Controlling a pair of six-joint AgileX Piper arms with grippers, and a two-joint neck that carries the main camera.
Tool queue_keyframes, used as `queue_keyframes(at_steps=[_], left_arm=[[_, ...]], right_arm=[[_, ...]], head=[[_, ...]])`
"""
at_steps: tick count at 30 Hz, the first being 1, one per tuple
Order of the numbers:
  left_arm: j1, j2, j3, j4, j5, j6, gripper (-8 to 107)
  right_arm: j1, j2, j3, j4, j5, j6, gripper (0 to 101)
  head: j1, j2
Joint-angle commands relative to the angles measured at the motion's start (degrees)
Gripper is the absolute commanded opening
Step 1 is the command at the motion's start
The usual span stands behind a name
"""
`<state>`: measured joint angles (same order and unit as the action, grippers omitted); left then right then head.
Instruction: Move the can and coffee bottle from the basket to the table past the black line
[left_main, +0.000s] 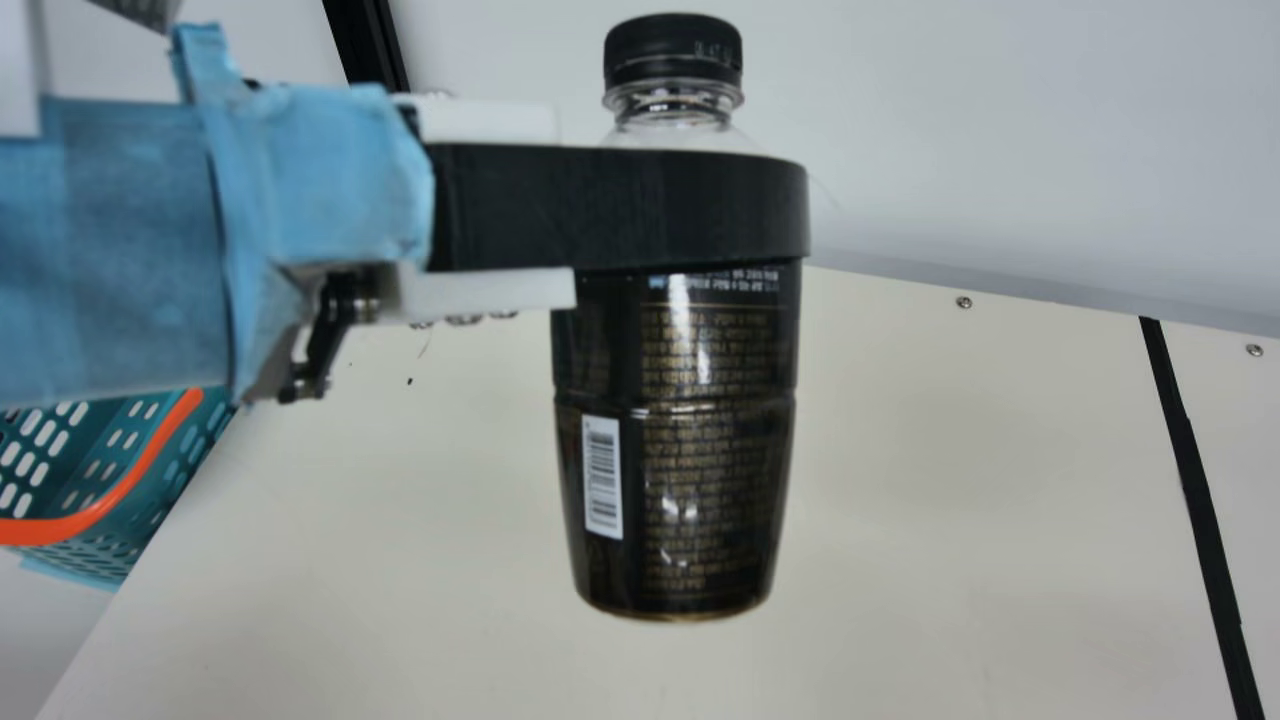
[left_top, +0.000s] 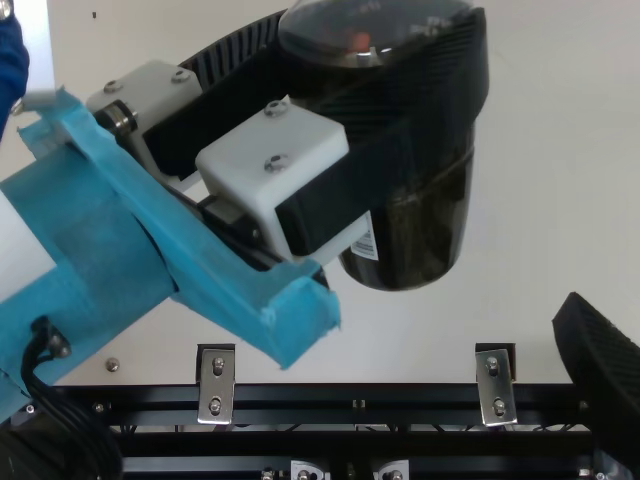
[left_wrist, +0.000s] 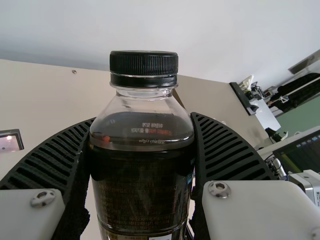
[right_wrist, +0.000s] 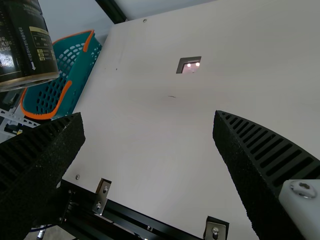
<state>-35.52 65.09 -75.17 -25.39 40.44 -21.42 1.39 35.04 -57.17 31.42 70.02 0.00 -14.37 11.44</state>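
In the main view the coffee bottle (left_main: 680, 450) hangs upright, left of the black line (left_main: 1195, 500). My left gripper (left_main: 700, 205) is shut on its upper body, below the cap. The top view has the bottle (left_top: 415, 225) between the fingers of my left gripper (left_top: 385, 60). Both pads press the bottle (left_wrist: 142, 175) in the left wrist view, at my left gripper (left_wrist: 142, 135). My right gripper (left_top: 600, 370) stands at the top view's right edge. In the right wrist view my right gripper (right_wrist: 150, 120) is open with a wide, unfilled gap.
The teal basket (left_main: 160, 480) with an orange rim is at the table's left side, partly behind my left arm. The cream table (left_main: 950, 480) spreads beneath the bottle. A dark rail with metal brackets (left_top: 216, 385) runs along one table edge. A small square recess (right_wrist: 189, 65) lies in the tabletop.
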Motion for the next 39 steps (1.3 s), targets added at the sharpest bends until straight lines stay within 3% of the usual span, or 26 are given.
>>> queue_keyframes(at_steps=[1, 26, 32, 39], left_arm=[[0.0, 0.0, 0.0, 0.0, 0.0, 0.0, 10], [0.5, 0.1, 0.2, -0.8, -0.1, 0.6, 10], [5.0, 0.3, 5.1, -8.6, -2.5, 4.9, 10], [11.8, 2.1, 14.1, -25.1, -5.0, 15.8, 10]], right_arm=[[0.0, 0.0, 0.0, 0.0, 0.0, 0.0, 101], [0.0, 0.0, 0.0, 0.0, 0.0, 0.0, 101], [0.0, 0.0, 0.0, 0.0, 0.0, 0.0, 101], [0.0, 0.0, 0.0, 0.0, 0.0, 0.0, 101]], head=[[-0.7, -0.2], [-0.7, -0.2], [-0.7, -0.2], [-0.7, -0.2]])
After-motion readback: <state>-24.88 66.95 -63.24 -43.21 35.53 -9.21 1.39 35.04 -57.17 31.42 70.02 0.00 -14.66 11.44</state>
